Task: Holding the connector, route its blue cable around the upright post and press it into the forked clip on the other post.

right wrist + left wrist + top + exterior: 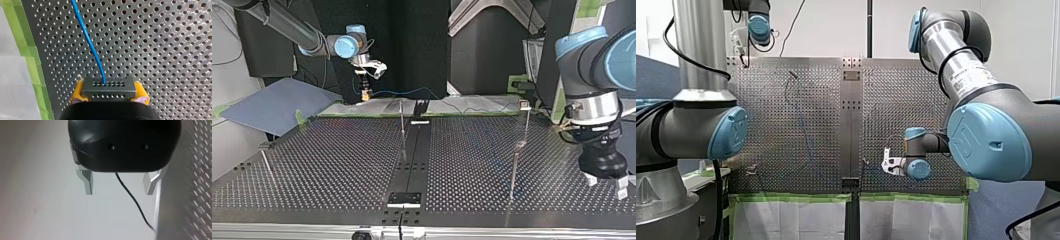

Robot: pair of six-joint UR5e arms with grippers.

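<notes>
My right gripper (pixel 108 96) is shut on the black connector (pixel 108 88), which sits between its yellow pads (pixel 140 91). The blue cable (pixel 87 40) leaves the connector's face and runs ahead over the perforated plate. In the top view my right gripper (pixel 364 92) hangs at the table's far edge, and the blue cable (pixel 404 92) trails from it toward the right. A slim upright post (pixel 401 117) stands near the middle. A post with a small clip head (pixel 525 106) stands further right. My left gripper (pixel 607 181) hovers open and empty at the near right, its metal fingers (pixel 87 183) apart.
The perforated table (pixel 337 165) has a dark centre strip (pixel 412 160) with a bracket (pixel 404 199) at its near end. A short pin (pixel 264 157) stands at the left edge. Green tape (pixel 27 57) lines the plate's border. A thin black wire (pixel 132 200) hangs beyond my left gripper's fingers.
</notes>
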